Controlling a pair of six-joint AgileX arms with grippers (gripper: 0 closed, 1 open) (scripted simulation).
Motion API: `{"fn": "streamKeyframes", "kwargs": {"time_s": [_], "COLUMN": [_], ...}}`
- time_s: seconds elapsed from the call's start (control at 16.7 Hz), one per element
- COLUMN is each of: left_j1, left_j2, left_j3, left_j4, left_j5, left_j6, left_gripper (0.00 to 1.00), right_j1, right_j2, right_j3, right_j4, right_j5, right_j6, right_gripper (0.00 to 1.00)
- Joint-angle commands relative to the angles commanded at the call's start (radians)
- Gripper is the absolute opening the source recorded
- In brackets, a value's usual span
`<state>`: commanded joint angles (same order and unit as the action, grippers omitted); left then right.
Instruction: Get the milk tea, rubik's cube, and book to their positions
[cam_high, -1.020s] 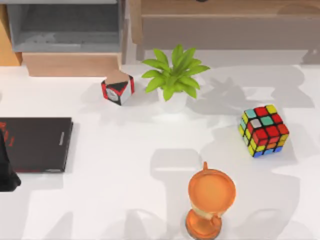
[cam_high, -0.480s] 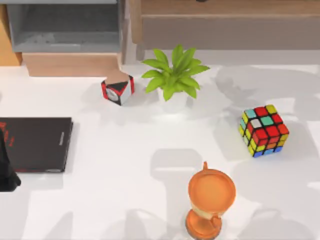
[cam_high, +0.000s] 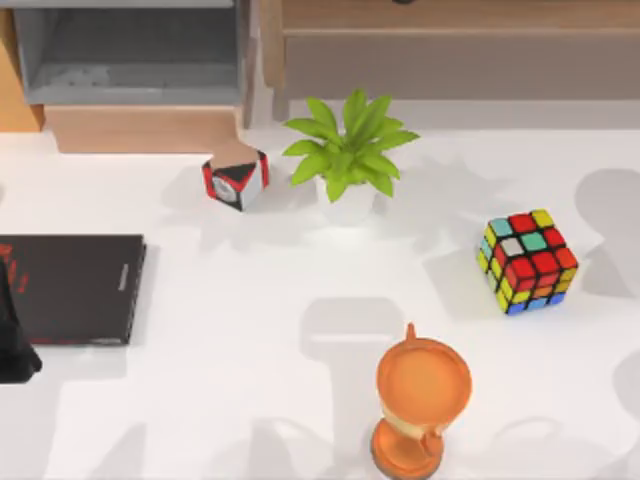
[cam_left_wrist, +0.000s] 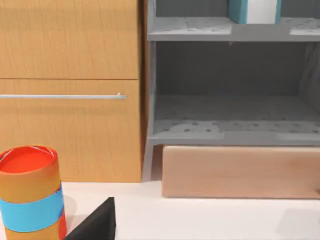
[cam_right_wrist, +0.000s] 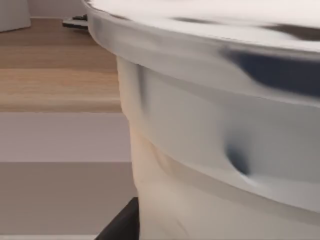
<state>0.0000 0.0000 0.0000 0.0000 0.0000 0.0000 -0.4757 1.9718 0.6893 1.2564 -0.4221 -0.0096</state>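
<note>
Left arm (cam_high: 12, 335): at the left edge of the top view, below centre, a plain matte black body is seen, narrow above and widening to a blunt rounded end, with no markings, cables or screws discernible. Left gripper (cam_left_wrist: 97, 225): at the bottom edge of the left wrist view, left of centre, one flat black wedge with a sharp upper corner and straight edges, unmarked. Right gripper (cam_right_wrist: 120, 222): at the bottom edge of the right wrist view, left of centre, one small black angular piece with a slanted edge, no detail legible.
</note>
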Motion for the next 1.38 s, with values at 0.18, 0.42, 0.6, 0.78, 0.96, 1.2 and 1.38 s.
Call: {"fn": "streamKeyframes", "kwargs": {"time_s": [0.18,0.42,0.6,0.78,0.96,1.2,1.38], "left_j1": [0.0,0.0,0.0,0.0,0.0,0.0,0.0], "left_j2": [0.0,0.0,0.0,0.0,0.0,0.0,0.0], "left_j3": [0.0,0.0,0.0,0.0,0.0,0.0,0.0], "left_j4": [0.0,0.0,0.0,0.0,0.0,0.0,0.0], "left_j5": [0.0,0.0,0.0,0.0,0.0,0.0,0.0], "left_j6": [0.0,0.0,0.0,0.0,0.0,0.0,0.0], "left_gripper": [1.0,1.0,1.0,1.0,1.0,1.0,1.0], "right_j1": [-0.004,0.001,-0.001,-0.003,-0.004,-0.004,-0.004], "right_j2": [0.014,0.022,0.067,0.119,0.144,0.144,0.144], "right_j3": [-0.009,-0.007,-0.007,-0.009,-0.012,-0.012,-0.012], "right_j4": [0.013,0.021,0.07,0.125,0.145,0.145,0.145], "right_j5": [-0.006,-0.004,-0.004,-0.004,-0.004,-0.004,-0.004], "right_j6": [0.0,0.001,0.001,0.0,-0.001,-0.001,-0.001], "right_gripper": [0.0,0.0,0.0,0.0,0.0,0.08,0.3]}}
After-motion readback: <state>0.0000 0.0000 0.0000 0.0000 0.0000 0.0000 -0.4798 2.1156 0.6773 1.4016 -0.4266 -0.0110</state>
